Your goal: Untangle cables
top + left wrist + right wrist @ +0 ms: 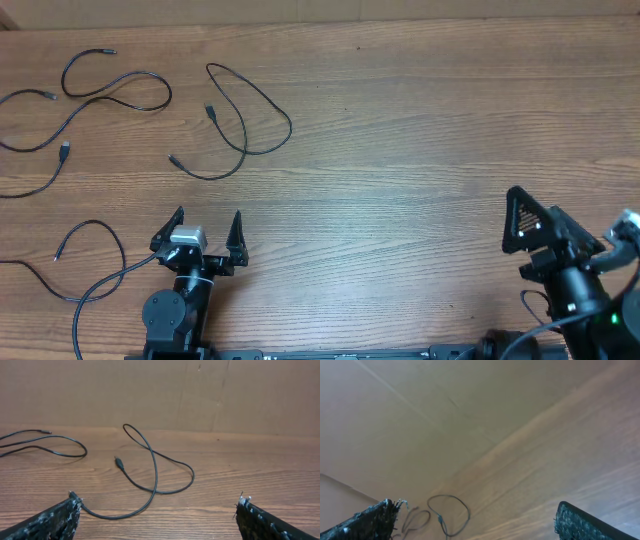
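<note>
While cables [243, 120] lie loose | left gripper [208, 224] spread wide, empty | right gripper [477, 505] likewise

The surface [420, 150] is brown wood with long lines. Behind it stands a plain tan wall [150, 390] with thin seams.

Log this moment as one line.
left gripper: open, empty | right gripper: open, empty | cables: loose on table, none held

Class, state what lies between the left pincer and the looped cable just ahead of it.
Only bare table separates left pincer from looped cable, seen overhead.
</note>
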Motion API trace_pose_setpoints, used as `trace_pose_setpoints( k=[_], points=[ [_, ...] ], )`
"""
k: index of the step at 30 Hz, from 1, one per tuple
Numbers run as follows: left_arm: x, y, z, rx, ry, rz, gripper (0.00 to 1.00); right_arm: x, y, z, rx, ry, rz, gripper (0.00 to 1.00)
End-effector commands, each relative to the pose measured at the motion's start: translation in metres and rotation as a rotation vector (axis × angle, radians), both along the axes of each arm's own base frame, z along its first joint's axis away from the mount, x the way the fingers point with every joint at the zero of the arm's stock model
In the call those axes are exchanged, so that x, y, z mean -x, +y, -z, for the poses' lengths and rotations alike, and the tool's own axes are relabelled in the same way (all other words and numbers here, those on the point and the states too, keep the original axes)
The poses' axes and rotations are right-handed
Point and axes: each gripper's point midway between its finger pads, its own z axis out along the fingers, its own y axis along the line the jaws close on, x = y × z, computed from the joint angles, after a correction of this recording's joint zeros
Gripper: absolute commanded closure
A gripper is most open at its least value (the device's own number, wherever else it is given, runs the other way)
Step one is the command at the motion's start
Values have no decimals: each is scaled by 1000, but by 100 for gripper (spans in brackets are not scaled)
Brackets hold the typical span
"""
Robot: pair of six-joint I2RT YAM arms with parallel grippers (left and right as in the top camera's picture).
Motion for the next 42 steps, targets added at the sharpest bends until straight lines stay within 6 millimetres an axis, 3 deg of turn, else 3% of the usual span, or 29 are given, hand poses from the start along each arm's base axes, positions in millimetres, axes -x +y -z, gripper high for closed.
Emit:
trace_pose_setpoints(
  k=[1, 6, 11, 16, 23, 31, 37, 42],
  points=[
    [0, -2, 1, -18, -3, 12, 0, 6, 1, -12, 13, -68, 1, 0],
    [0, -2, 1, -18, -3, 12, 0, 12, 2, -37, 43, -238, 3, 0],
    [0, -2, 1, -17, -3, 12, 1, 12, 2, -34, 57, -317, 3, 0],
    [0, -2, 1, -18, -3, 12, 0, 9, 2, -9, 53, -300, -4, 0],
    [0, -2, 1, -18, -3, 12, 0, 5, 20, 27, 31, -265, -106, 0],
    [0, -2, 1, -17, -3, 12, 0, -21, -24, 64, 41, -252, 159, 0],
    [0, -2, 1, -17, -3, 12, 1, -37, -32, 97, 47, -226, 206, 0],
    [0, -2, 1, -18, -3, 12, 0, -43, -47, 111, 52, -232, 297, 0]
  ],
)
